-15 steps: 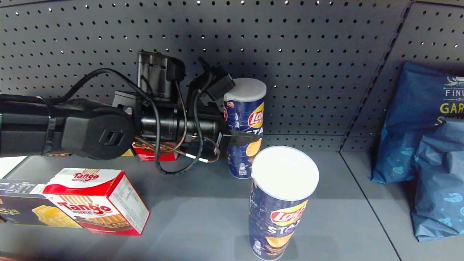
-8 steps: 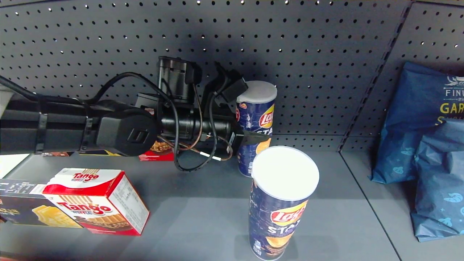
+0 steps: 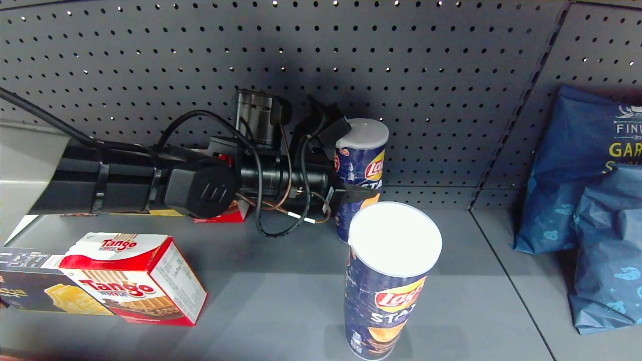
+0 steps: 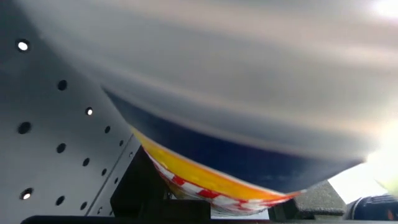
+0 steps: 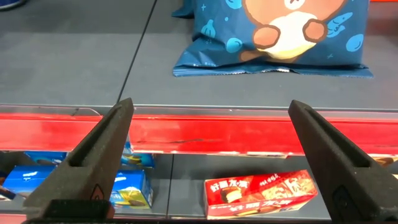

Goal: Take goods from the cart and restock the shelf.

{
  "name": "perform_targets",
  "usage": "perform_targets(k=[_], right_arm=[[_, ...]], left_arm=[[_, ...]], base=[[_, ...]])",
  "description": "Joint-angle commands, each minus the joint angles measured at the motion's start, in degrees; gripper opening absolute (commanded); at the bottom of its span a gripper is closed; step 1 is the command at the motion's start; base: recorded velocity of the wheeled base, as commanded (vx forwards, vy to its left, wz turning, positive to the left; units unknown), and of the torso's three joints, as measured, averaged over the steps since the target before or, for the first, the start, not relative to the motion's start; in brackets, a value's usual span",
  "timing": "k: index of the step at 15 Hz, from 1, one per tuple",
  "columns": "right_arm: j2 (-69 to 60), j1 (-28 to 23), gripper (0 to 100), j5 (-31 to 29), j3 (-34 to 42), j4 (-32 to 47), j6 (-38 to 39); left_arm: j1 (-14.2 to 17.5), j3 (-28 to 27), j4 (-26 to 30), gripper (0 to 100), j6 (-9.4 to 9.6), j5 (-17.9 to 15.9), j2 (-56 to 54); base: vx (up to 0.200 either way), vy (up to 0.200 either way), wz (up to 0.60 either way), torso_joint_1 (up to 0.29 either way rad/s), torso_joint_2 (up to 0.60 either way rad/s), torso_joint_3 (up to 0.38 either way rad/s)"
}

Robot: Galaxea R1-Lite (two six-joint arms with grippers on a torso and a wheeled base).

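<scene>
A dark blue chips can [image 3: 362, 165] with a white lid stands upright at the back of the grey shelf [image 3: 281, 281], close to the pegboard. My left gripper [image 3: 357, 186] comes in from the left and is shut on the can's middle. Up close in the left wrist view, the can [image 4: 217, 143] hangs between the jaws with pegboard beside it. A second, identical chips can [image 3: 388, 281] stands free nearer the shelf's front. My right gripper [image 5: 211, 168] is open with nothing in it, in front of a lower shelf with a red edge strip [image 5: 205, 134].
A red-and-white wafer box [image 3: 135, 278] and a dark box [image 3: 35, 288] lie at the front left. Blue snack bags [image 3: 592, 200] fill the right bay. In the right wrist view, a blue bear-print bag [image 5: 280, 34] lies on the shelf, with boxes [image 5: 261, 193] below.
My left arm has carried the held can to the right and farther back toward the pegboard, and lower. The front can and the boxes have stayed put.
</scene>
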Motion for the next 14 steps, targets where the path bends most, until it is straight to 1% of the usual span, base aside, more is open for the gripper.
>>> perform_targets(k=[1,2,4,6,9,10,11,12,13,14], right_arm=[[0.07,0.06,100,0.00,0.00,-0.01,0.00],[0.07,0.06,100,0.00,0.00,-0.01,0.00],[0.07,0.06,100,0.00,0.00,-0.01,0.00],[0.07,0.06,100,0.00,0.00,-0.01,0.00],[0.07,0.06,100,0.00,0.00,-0.01,0.00],[0.07,0.06,100,0.00,0.00,-0.01,0.00],[0.07,0.06,100,0.00,0.00,-0.01,0.00],[0.07,0.06,100,0.00,0.00,-0.01,0.00],[0.07,0.06,100,0.00,0.00,-0.01,0.00],[0.07,0.06,100,0.00,0.00,-0.01,0.00]], left_arm=[[0.00,-0.01,-0.07,0,0.17,0.67,0.50],[0.00,0.17,-0.43,100,0.17,1.11,0.50],[-0.09,0.25,-0.43,100,0.17,1.64,0.76],[-0.09,0.78,-1.74,100,0.17,1.73,0.76],[0.27,3.59,-2.89,100,0.17,1.82,-1.70],[0.62,5.53,-2.89,100,0.17,1.90,-3.54],[0.71,6.23,-2.89,100,0.08,2.08,-4.33],[1.41,7.90,-2.97,100,0.08,2.96,-6.18],[1.67,9.04,-2.97,100,0.08,3.13,-7.32],[1.76,11.24,-3.50,100,-0.01,3.31,-9.26]], base=[[0.000,0.000,0.00,0.000,0.00,0.000],[0.000,0.000,0.00,0.000,0.00,0.000],[0.000,0.000,0.00,0.000,0.00,0.000],[0.000,0.000,0.00,0.000,0.00,0.000],[0.000,0.000,0.00,0.000,0.00,0.000],[0.000,0.000,0.00,0.000,0.00,0.000],[0.000,0.000,0.00,0.000,0.00,0.000],[0.000,0.000,0.00,0.000,0.00,0.000],[0.000,0.000,0.00,0.000,0.00,0.000],[0.000,0.000,0.00,0.000,0.00,0.000]])
